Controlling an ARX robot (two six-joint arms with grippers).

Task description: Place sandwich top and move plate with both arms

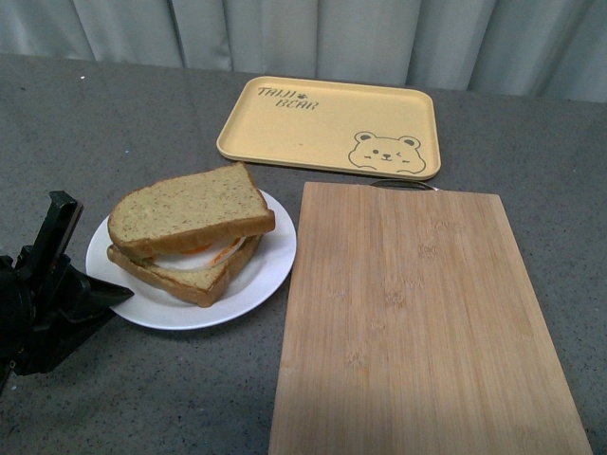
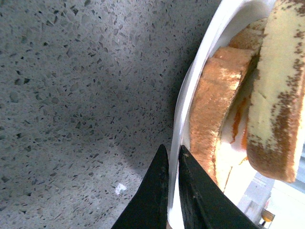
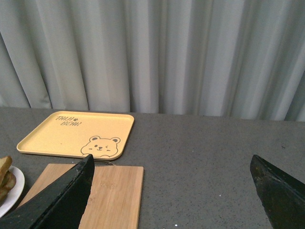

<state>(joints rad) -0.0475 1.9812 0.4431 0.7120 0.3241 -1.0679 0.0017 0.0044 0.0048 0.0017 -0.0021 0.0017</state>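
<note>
Our left gripper (image 2: 172, 149) is clamped on the plate (image 2: 183, 105) at its left rim; we should hold it level. The top (image 1: 190, 204) already sits on the egg slice (image 1: 194, 280). Our right gripper (image 3: 171, 160), jaws wide apart, hangs well away and must take the opposite rim.

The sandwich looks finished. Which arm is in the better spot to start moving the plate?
The left. The left gripper is clamped on the rim of the plate. The right gripper hangs wide open, well away from it, facing the curtain.
</note>
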